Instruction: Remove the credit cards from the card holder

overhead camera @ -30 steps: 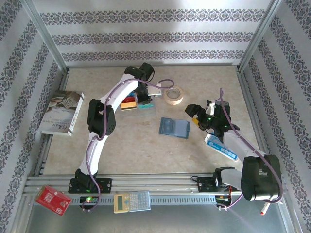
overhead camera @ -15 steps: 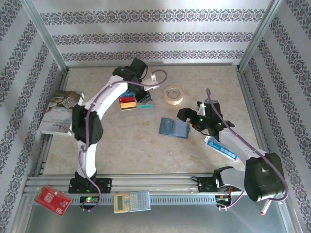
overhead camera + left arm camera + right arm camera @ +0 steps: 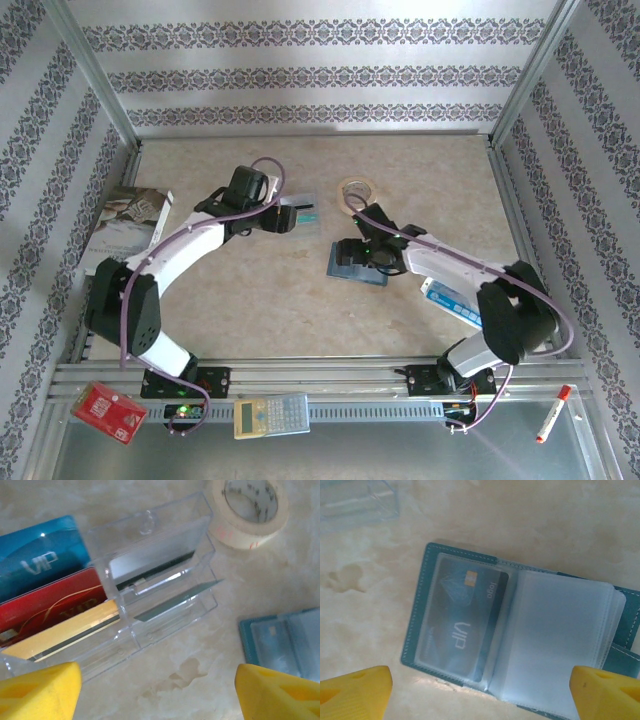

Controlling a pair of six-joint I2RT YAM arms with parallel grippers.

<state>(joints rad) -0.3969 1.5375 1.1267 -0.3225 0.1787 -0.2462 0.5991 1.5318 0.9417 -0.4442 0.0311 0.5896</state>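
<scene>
**Card holder (image 3: 520, 640) lies open on the table (image 3: 300, 310), one grey card (image 3: 462, 625) inside**

The left arm (image 3: 185, 250) comes in from the left of the card holder. The left gripper (image 3: 157, 692) hangs over a clear plastic stand (image 3: 160, 580), which sits to the left of the holder and a little farther back, not touching it. Its jaws stand wide apart with nothing between them. The right arm (image 3: 450, 268) comes in from the right of the holder. The right gripper (image 3: 480, 690) hangs directly above the holder. Its yellow fingertips (image 3: 352, 690) are spread to both sides and grip nothing.

A book (image 3: 125, 232) lies well to the left of the holder, at the table's edge. A blue-and-white packet (image 3: 455, 302) lies near the holder on its right. A tape roll (image 3: 250, 507) lies flat just behind the holder.

The holder is unfolded, with its two panels side by side. The grey card sits in one panel under a clear sleeve. The sleeves of the other panel are cloudy, and I cannot tell if they hold cards. In the stand, a blue card (image 3: 40, 560), a red card (image 3: 55, 605) and a gold card (image 3: 65, 632) lean one before the other in the part farther from the holder. A silver-grey card (image 3: 150, 565) stands in the part closer to it.
</scene>
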